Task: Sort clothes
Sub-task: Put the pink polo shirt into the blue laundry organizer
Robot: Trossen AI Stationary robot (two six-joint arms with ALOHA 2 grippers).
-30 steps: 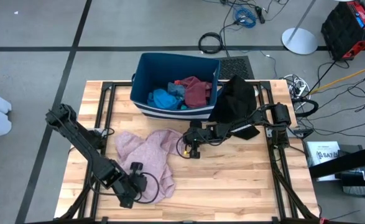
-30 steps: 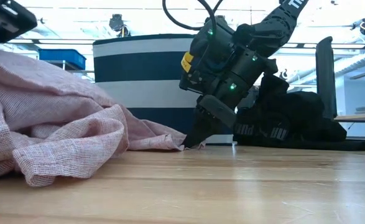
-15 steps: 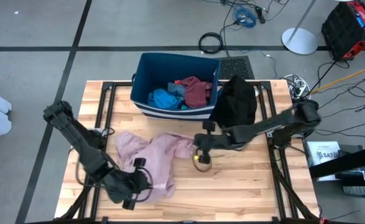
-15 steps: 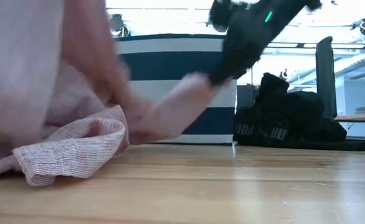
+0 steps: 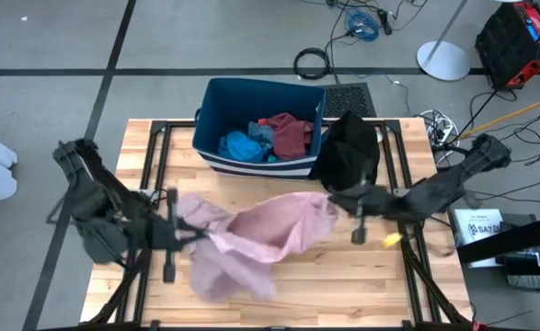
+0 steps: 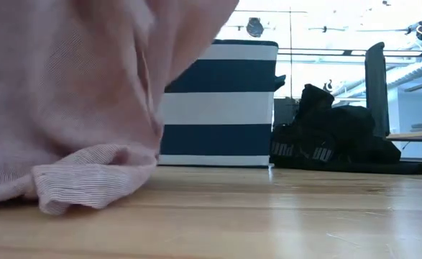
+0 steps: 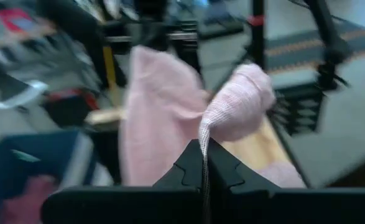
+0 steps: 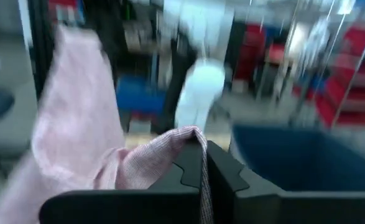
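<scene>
A pale pink garment (image 5: pixel 256 234) is stretched in the air between my two grippers over the table's middle; its lower part (image 6: pixel 88 180) still rests on the wood. My left gripper (image 5: pixel 185 232) is shut on its left end, my right gripper (image 5: pixel 336 204) is shut on its right end. A black garment (image 5: pixel 348 152) lies heaped at the table's far right, beside the bin. Maroon (image 5: pixel 290 133) and bright blue (image 5: pixel 242 145) clothes lie inside the dark blue bin (image 5: pixel 216 101). My left gripper pinches a fold of the pink garment (image 7: pixel 205 134) between its two fingers, coming nearly level from the table's left. The cloth bunches over the fingertips and hangs away beyond them. My right gripper pinches an edge of the pink garment (image 8: pixel 198 140) between its two fingers, level, from the table's right. The cloth runs away from the fingertips toward the other gripper and sags.
The white-striped bin (image 6: pixel 221 104) stands at the table's far edge, centre. Black metal frame rails (image 5: pixel 407 248) run along both sides of the table. Bare wood (image 5: pixel 343 285) lies at the near right.
Both grippers have risen and swung, the left toward the table's far edge, the right toward its right, tipping from pointing down to about level. The left gripper shut on the garment. The pink garment has been lifted and spread between them, its lower part still on the table.
</scene>
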